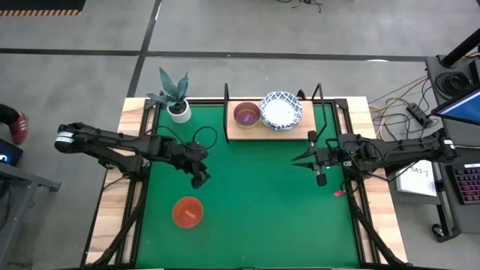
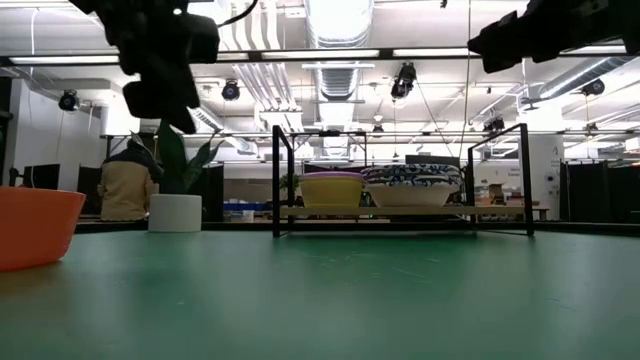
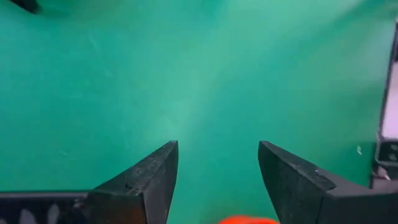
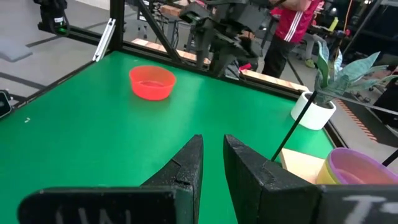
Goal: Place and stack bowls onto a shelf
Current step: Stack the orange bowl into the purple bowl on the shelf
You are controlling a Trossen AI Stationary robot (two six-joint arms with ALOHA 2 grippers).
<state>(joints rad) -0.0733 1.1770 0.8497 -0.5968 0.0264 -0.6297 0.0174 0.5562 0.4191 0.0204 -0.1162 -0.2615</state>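
A red bowl (image 1: 187, 211) sits upright on the green mat near the left front, and also shows in the right wrist view (image 4: 152, 82) and the low view (image 2: 30, 225). My left gripper (image 1: 201, 178) hovers open just beyond it, above the mat; only a sliver of the bowl (image 3: 247, 219) shows below my left gripper (image 3: 217, 149). On the shelf (image 1: 300, 126) a purple bowl (image 1: 247, 115) rests nested in a yellow bowl (image 2: 332, 192), next to a white bowl with a blue-patterned rim (image 1: 279, 110). My right gripper (image 1: 300, 160) is shut and held above the mat in front of the shelf.
A small white pot with a green plant (image 1: 177, 101) stands at the shelf's left. Black uprights (image 2: 277, 180) rise at the shelf's corners. A small red object (image 1: 339, 193) lies by the mat's right edge. People stand beyond the table (image 4: 292, 25). Open mat lies in the middle.
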